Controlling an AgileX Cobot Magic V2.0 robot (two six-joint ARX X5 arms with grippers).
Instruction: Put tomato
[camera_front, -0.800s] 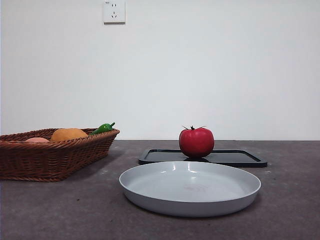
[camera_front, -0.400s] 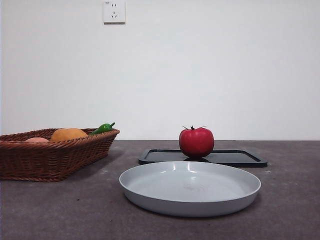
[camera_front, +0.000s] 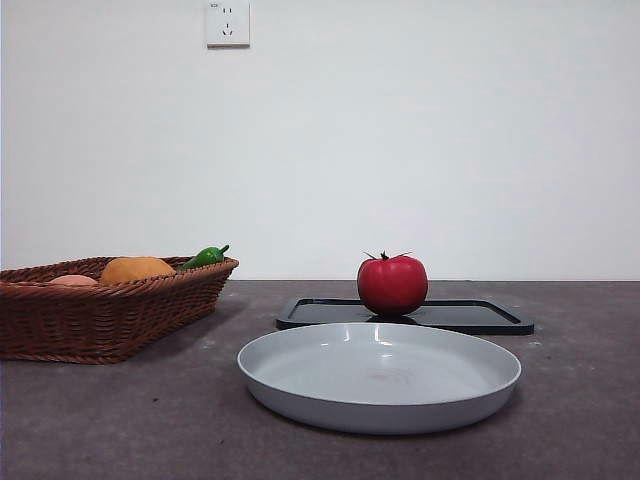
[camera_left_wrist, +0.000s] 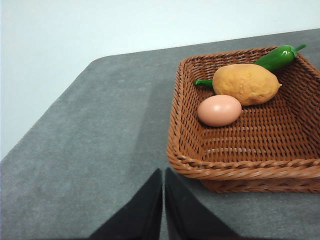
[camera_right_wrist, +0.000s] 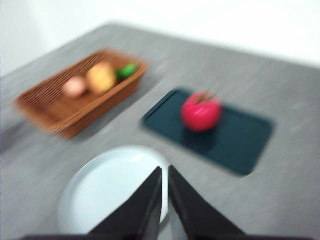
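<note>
- Starting from the left, the wicker basket (camera_front: 105, 305) holds an orange fruit (camera_front: 138, 268), a pale egg (camera_left_wrist: 219, 110) and a green pepper (camera_front: 206, 256). The left gripper (camera_left_wrist: 163, 200) hangs just beside the basket's near corner, its jaws pressed together on nothing.
- In the middle, the grey plate (camera_front: 380, 375) lies empty on the table (camera_front: 120, 420).
- Behind the plate, the tomato (camera_front: 392, 284) stands upright on the black tray (camera_front: 470, 316), stem upward.
- The right gripper (camera_right_wrist: 165, 200) is high above the table, short of the plate, jaws together and empty; its view is blurred. The tomato lies ahead of it, beyond the plate.
- I judge the right arm is nearer to the tomato, so its jaws must open first; a round tomato has no long axis to favour.
</note>
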